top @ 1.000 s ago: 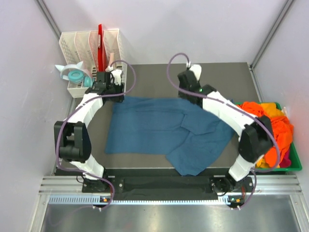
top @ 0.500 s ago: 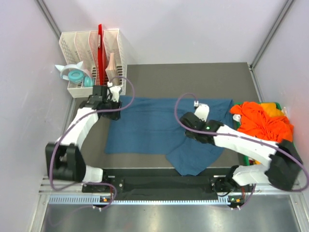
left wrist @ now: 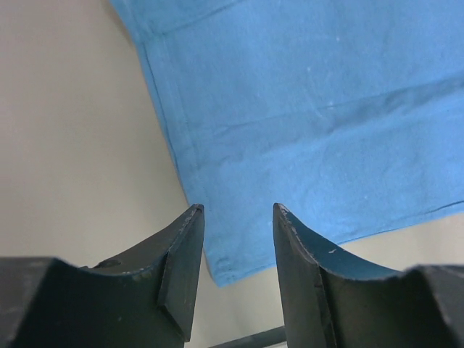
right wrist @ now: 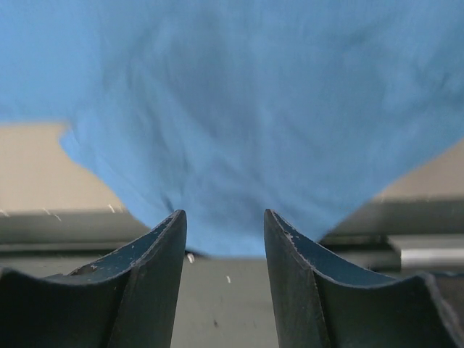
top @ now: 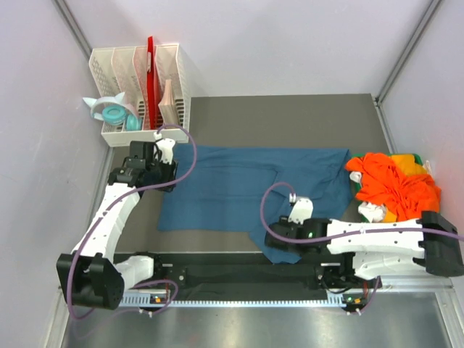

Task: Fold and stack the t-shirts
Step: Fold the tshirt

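Rightward, orange tees (top: 395, 183) seemingly bury a green bin (top: 415, 156)

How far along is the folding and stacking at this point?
Done: the teal t-shirt lies spread on the table, not yet folded. In hand: the left gripper hangs over its left edge, the right gripper by its near flap, fingers apart, gripping nothing. Left: every fold, plus the orange t-shirts heaped at the right; no stack exists.

Pale walls (top: 290, 43), grey table (top: 290, 119), white file rack (top: 130, 69)
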